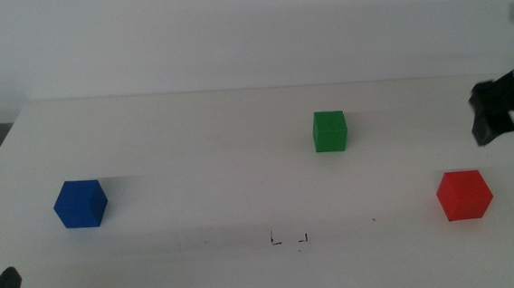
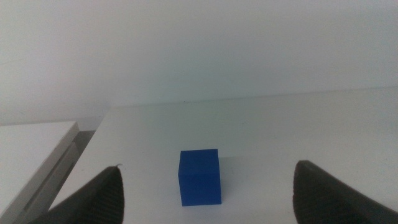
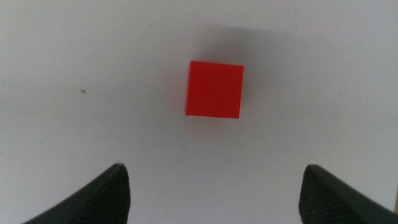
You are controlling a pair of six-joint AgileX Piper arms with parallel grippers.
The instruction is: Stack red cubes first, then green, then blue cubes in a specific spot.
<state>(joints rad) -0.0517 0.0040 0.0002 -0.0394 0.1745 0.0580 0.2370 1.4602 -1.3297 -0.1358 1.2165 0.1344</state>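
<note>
the right tool [image 3: 214,186], jaws wide open above the red cube [image 3: 214,89] near the table's right edge, should centre over it and descend squarely before closing, while the open left tool [image 2: 208,193] waits by the blue cube [image 2: 200,177].

red cube [image 1: 464,194] | green cube [image 1: 330,131] | blue cube [image 1: 81,203] | white table [image 1: 194,148]

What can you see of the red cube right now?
The red cube is a small, solid, bright red block with plain matte faces and crisp edges. It sits flat on the white table, near the right side of the middle view, apart from the other cubes and right of the pen marks. Nothing touches it: the right gripper hangs above it, jaws open, with the cube ahead of the tips.
</note>
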